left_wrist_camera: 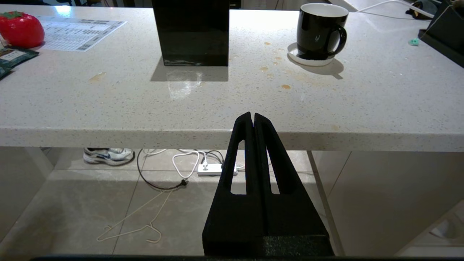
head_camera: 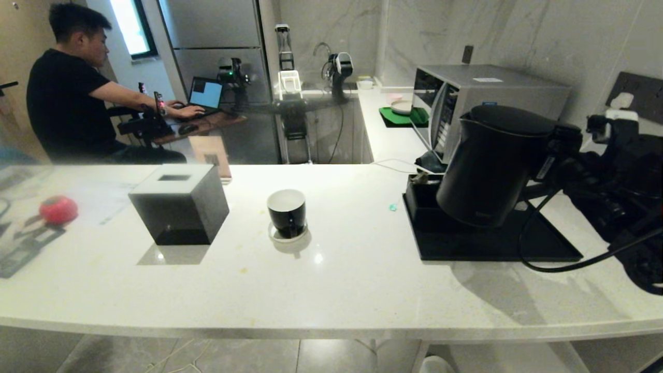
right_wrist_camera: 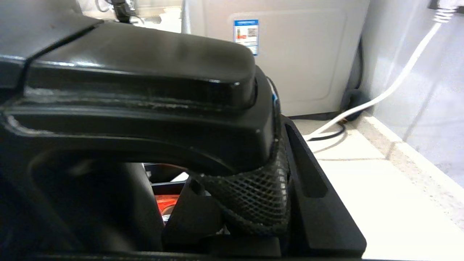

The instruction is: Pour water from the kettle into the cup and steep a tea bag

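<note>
So the cup [head_camera: 287,212] is my landmark here: glossy black mug, white inside, sitting upright on a little white coaster [head_camera: 288,234] about mid-surface [head_camera: 331,280], mouth straight up, ear handle turned toward my side of the surface and a bit to the right, going by my left wrist view. Left of the cup is a black cube tissue box [head_camera: 178,203], close by but not touching, and way further left there's a red round thing [head_camera: 58,209] plus some printed sheets and dark sachets. Right of the cup, well apart, is a flat black tray [head_camera: 492,241], and between cup and tray there's a tiny green scrap [head_camera: 393,207] on the surface, too small for me to say more. The kettle [head_camera: 492,166] is up off that tray, close to upright, and the spout points left at the cup; nothing stands in the gap between spout and cup. My right gripper [right_wrist_camera: 253,203] has its jaws clamped on the kettle's loop handle. Behind the kettle sits a silver microwave [head_camera: 492,98]. My left gripper [left_wrist_camera: 253,119] is held level in front of the surface edge on the near side of the cup, jaws pressed together on nothing. A person [head_camera: 72,88] sits at a laptop far behind the tissue box.
</note>
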Robot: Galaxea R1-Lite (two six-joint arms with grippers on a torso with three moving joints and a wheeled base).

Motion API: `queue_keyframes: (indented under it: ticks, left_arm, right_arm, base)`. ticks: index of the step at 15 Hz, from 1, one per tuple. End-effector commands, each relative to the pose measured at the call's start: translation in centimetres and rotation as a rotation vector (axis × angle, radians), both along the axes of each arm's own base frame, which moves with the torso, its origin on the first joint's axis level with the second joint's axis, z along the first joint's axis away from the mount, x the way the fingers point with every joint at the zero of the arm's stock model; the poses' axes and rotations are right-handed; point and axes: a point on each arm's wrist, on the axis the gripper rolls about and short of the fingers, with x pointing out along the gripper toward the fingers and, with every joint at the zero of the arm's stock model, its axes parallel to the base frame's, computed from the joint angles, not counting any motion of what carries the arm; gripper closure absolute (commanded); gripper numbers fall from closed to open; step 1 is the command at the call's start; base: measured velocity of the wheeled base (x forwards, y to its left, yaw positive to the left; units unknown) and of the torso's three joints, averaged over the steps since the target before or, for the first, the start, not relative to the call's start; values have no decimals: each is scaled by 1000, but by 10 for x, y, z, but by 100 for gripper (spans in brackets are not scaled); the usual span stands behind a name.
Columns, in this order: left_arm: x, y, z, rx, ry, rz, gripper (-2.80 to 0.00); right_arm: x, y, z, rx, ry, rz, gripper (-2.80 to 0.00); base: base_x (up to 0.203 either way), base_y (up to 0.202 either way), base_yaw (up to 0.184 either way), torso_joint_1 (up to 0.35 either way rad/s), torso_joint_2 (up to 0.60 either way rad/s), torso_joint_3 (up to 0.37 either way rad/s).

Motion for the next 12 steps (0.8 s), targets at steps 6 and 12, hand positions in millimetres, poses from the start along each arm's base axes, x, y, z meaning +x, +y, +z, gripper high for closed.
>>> queue_keyframes:
  ticks: [6,12]
  left_arm:
    - [0,0,0,-1,-1,-1,0]
    - [0,0,0,-1,-1,0,0]
  right_arm:
    - [1,1,-1,-2,0,-1,0]
    - [0,0,1,-1,-6,-1,0]
  base:
    - [0,0,0,0,0,0]
    - [0,0,0,0,0,0]
